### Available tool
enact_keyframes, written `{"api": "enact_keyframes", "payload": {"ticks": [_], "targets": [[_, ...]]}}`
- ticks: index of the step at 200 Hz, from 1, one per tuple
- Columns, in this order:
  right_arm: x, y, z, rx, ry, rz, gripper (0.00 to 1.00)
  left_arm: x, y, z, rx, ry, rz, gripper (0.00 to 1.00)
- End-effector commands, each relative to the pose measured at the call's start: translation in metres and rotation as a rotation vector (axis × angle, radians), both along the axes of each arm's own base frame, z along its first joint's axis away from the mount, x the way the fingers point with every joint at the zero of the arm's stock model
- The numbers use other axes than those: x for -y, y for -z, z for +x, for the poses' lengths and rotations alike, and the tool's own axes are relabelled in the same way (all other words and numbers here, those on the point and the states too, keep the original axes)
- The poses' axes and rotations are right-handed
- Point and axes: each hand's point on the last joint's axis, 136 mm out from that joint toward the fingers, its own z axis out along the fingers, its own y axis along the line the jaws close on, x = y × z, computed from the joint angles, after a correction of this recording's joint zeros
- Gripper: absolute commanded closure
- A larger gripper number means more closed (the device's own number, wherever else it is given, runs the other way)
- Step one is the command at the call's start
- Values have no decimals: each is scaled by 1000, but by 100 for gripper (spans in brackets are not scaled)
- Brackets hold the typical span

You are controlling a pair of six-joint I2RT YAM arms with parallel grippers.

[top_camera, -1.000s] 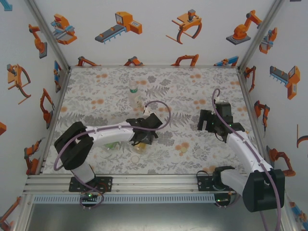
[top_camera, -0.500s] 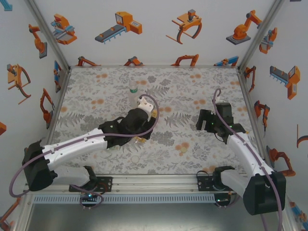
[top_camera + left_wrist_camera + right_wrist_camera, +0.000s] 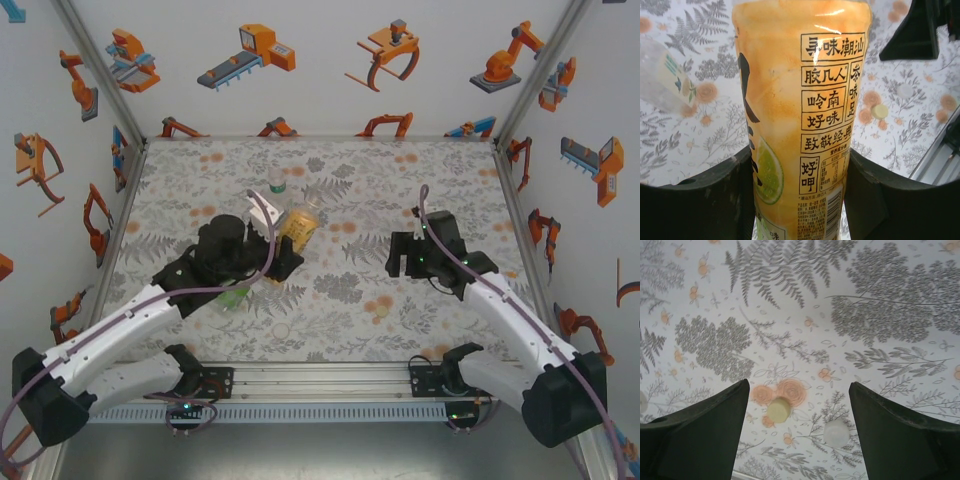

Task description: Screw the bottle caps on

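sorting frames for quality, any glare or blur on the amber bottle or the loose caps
Left wrist: the amber bottle is sharp, its print readable, with a glare streak near the top; the clear bottle behind is soft. Right wrist: the yellowish cap and white cap are in focus, evenly lit. Top external: flat light, faint shadows.

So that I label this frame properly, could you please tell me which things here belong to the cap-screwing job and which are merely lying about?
For the job: amber bottle, held in the left gripper; clear bottle; green bottle; yellowish cap; white cap; third cap.
Just there: floral mat; robot pictures on the walls.
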Motion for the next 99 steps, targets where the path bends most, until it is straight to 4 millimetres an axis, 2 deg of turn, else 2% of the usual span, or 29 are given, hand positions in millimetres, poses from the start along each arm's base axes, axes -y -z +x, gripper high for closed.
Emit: {"api": "enact_keyframes", "payload": {"ticks": [1, 24, 56, 83, 99], "targets": [[-1, 4, -13, -52, 27, -50, 28, 11, -32, -22, 122, 189, -133, 100], [-5, 13, -25, -84, 31, -78, 30, 5, -49, -36, 224, 237, -147, 100], [-13, 26, -36, -124, 34, -111, 34, -20, -73, -39, 336, 149, -139, 100], [-25, 39, -41, -163, 10, -130, 37, -28, -74, -48, 363, 202, -40, 100], [-33, 47, -43, -189, -8, -140, 39, -31, -70, -47, 376, 209, -18, 100]]}}
